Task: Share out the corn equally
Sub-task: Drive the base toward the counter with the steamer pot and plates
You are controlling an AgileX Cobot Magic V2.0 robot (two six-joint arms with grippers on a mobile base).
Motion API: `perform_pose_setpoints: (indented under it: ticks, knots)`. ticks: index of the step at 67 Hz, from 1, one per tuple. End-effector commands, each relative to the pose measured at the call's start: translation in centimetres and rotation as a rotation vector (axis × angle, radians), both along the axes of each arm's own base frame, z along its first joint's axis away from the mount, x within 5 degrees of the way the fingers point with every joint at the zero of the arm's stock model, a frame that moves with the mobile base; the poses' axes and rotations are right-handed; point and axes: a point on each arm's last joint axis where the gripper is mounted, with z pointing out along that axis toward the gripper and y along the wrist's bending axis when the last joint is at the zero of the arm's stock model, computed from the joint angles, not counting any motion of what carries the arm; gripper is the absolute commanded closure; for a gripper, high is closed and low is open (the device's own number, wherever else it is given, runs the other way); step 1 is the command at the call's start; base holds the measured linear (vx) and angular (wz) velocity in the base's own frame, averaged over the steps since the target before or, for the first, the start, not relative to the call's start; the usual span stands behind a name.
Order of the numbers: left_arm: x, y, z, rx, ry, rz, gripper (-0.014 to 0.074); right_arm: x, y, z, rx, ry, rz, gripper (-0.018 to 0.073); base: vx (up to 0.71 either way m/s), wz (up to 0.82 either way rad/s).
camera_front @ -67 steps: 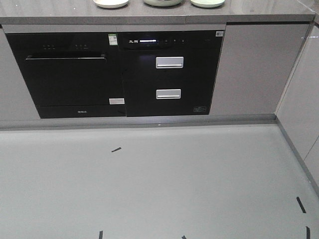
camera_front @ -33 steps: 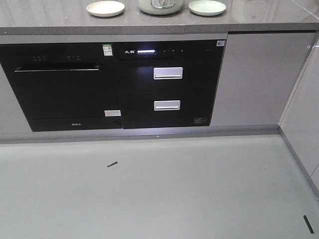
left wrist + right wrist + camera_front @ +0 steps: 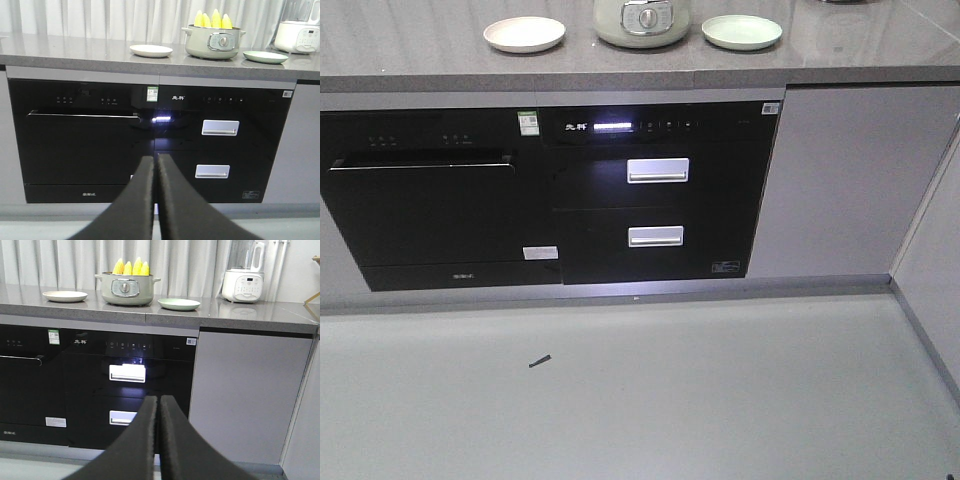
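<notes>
The corn [image 3: 131, 266] stands tips-up in the pot [image 3: 127, 290] on the bench [image 3: 225, 315]. Both the left end effector [image 3: 156, 159] and the right end effector [image 3: 159, 400] are closed and empty. The cobs look stiff and probably slick, so grip just below the tip.

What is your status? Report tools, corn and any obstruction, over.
Left tool shut, right tool shut, both empty. Corn upright in pot, none on white plate or green plate. No obstruction seen.

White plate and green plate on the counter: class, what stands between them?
The pot holding the corn stands between them, clearest in the right wrist view.
</notes>
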Motion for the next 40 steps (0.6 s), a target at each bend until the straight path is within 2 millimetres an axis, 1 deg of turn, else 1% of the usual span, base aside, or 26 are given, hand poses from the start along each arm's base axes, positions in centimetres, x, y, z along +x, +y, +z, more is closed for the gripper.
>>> perform_pose_setpoints:
  ticks: [1, 40]
  knots:
    - [-0.04, -0.09, -0.27, -0.004, -0.063, -0.009, 0.0602, 0.00, 0.09, 0.16, -0.003, -0.058, 0.008, 0.0561, 0.22, -0.03]
    - [-0.04, -0.09, -0.27, -0.004, -0.063, -0.009, 0.0602, 0.00, 0.09, 0.16, -0.003, -0.058, 0.008, 0.0561, 0.20, 0.01]
